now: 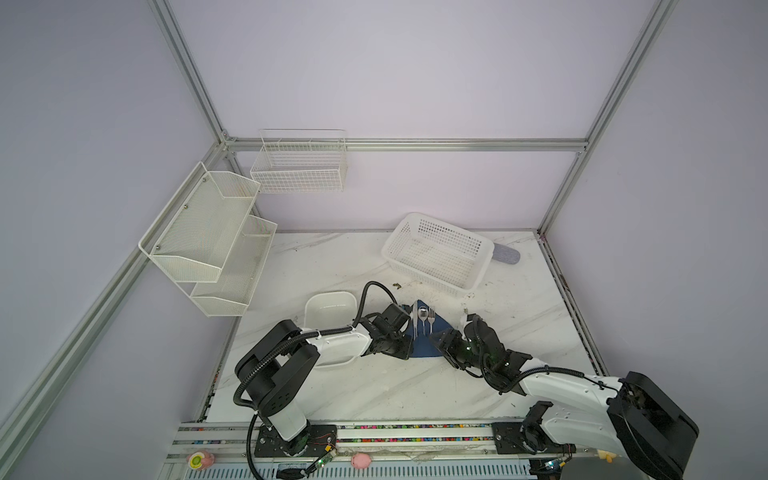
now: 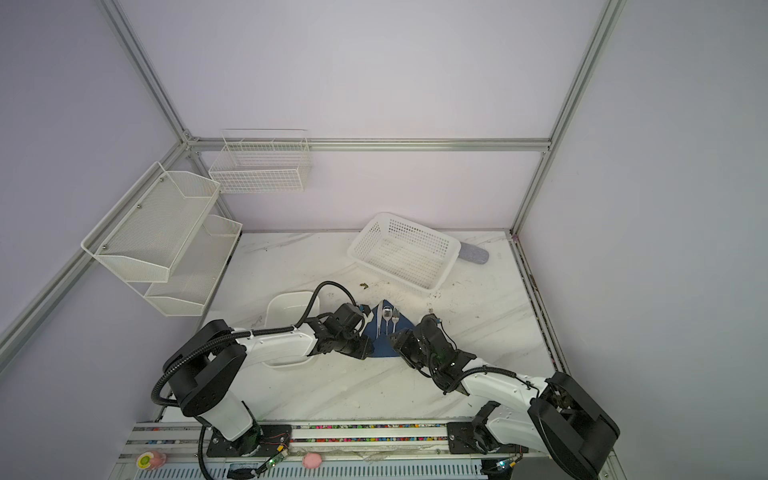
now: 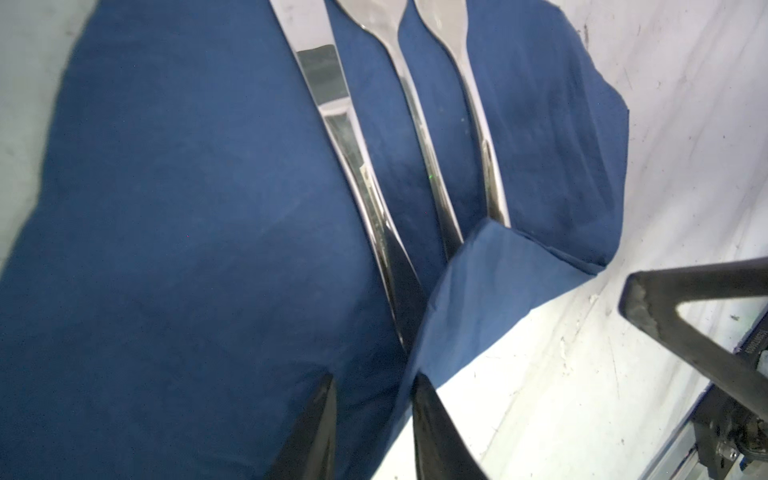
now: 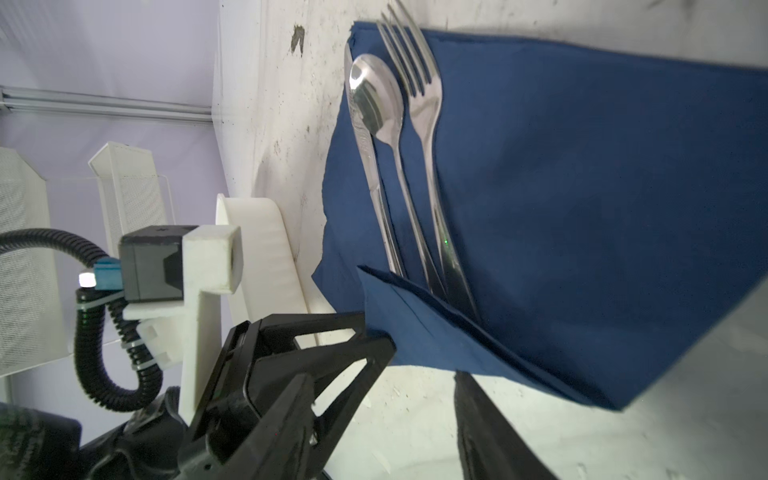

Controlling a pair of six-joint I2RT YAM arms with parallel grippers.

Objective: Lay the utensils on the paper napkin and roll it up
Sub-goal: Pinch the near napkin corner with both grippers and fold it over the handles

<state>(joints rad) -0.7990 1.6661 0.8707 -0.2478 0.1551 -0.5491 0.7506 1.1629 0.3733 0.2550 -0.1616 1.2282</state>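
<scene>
On my feed the white perforated basket [image 1: 440, 257] sits toward the back of the scuffed marble tabletop [image 1: 332, 257]. A grey-blue case [image 1: 507, 254] pokes out just beside the basket's right end. I see a white dish [image 1: 330, 305] nearer me, left of the basket. Further left of the basket, a two-tier mesh shelf [image 1: 208, 232] and a wire rack [image 1: 299, 166] hang on the walls.

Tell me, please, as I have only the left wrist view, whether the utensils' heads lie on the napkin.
Observer: Nearly. In the right wrist view the spoon has its bowl on the paper napkin, but the fork pokes its tine tips past the far edge.
Operator: What sits beyond the knife?
Observer: A white dish, beside the paper napkin.
Operator: Is the right gripper holding anything?
Observer: No, it is open over bare table.
</scene>
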